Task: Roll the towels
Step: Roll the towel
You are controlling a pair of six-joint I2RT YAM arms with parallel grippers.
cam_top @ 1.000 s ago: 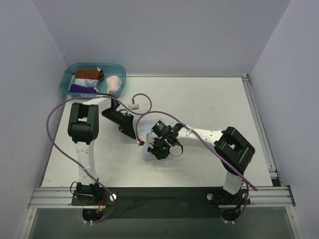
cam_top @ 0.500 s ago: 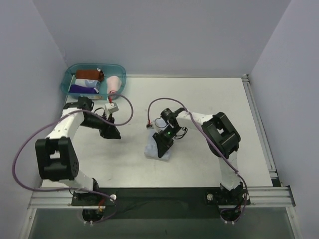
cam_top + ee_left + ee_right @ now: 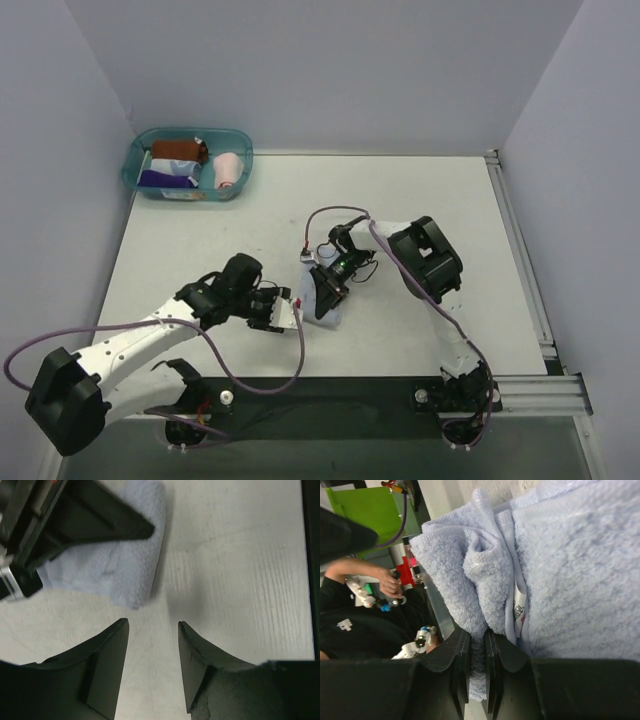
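Blue towel [image 3: 120,575] lies near centre of table [image 3: 450,200]: R gripper [image 3: 475,645] is clamped on its bunched edge; L gripper [image 3: 152,624], fingers apart & empty, sits just left of it, tips toward it.

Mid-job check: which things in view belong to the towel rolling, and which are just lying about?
Job: blue towel, pinched in the right end effector; open left end effector beside it; pink towel, rolled, in the teal tub.
Also part of the job: teal tub; brown roll and purple roll inside it.
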